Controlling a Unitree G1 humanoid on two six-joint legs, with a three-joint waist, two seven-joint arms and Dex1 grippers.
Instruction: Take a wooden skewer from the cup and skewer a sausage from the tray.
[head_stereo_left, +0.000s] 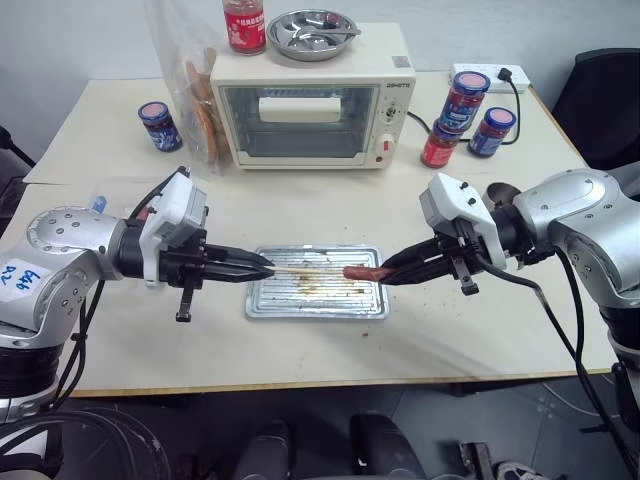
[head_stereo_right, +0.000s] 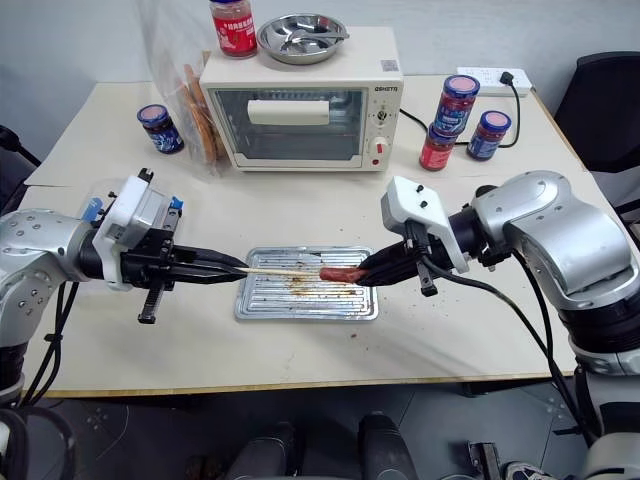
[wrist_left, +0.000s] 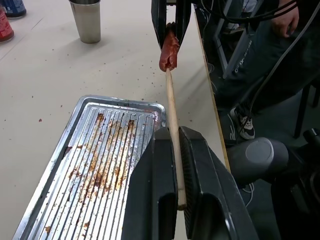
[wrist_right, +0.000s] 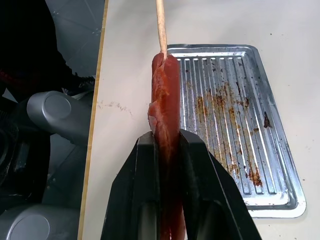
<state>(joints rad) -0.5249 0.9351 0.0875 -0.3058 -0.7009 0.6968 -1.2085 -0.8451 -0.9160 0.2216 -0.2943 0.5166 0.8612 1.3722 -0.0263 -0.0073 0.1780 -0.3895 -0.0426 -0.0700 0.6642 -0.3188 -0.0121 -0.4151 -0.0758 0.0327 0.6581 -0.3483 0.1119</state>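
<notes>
My left gripper (head_stereo_left: 262, 268) is shut on the wooden skewer (head_stereo_left: 305, 269), held level above the tray (head_stereo_left: 317, 300). The stick's tip enters the end of the reddish-brown sausage (head_stereo_left: 362, 271). That sausage is clamped in my right gripper (head_stereo_left: 388, 272), facing the left one across the tray. In the right wrist view the sausage (wrist_right: 165, 100) runs up from between the fingers (wrist_right: 142, 195) to the skewer (wrist_right: 160, 25). The left wrist view shows the skewer (wrist_left: 173, 120) leading to the sausage (wrist_left: 169, 50), with the metal cup (wrist_left: 86, 20) standing on the table beyond the tray (wrist_left: 100, 165).
A cream toaster oven (head_stereo_left: 310, 100) stands at the back with a round steel dish (head_stereo_left: 313, 33) and a red jar (head_stereo_left: 244, 25) on top. Red-and-blue-lidded jars (head_stereo_left: 463, 110) stand right of it, another jar (head_stereo_left: 158, 125) left, and a power strip (head_stereo_left: 490, 76) behind. A person's hand (wrist_left: 285, 20) shows beyond the table edge.
</notes>
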